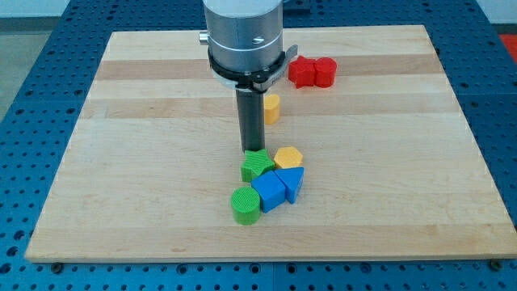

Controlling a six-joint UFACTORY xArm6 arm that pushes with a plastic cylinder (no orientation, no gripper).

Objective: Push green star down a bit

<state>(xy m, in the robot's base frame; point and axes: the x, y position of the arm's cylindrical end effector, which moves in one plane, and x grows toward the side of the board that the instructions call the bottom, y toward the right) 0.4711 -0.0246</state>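
My tip (253, 151) touches the green star's (257, 166) top edge; the star sits just below it. No pincer shows here.

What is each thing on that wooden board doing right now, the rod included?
my tip: at the green star's top edge.
green star: flat, touching the yellow hexagon.
yellow hexagon: flat.
blue cube: flat.
blue triangle: flat.
green cylinder: upright.
yellow cylinder: upright, partly behind the rod.
red blocks: two together, shapes unclear.
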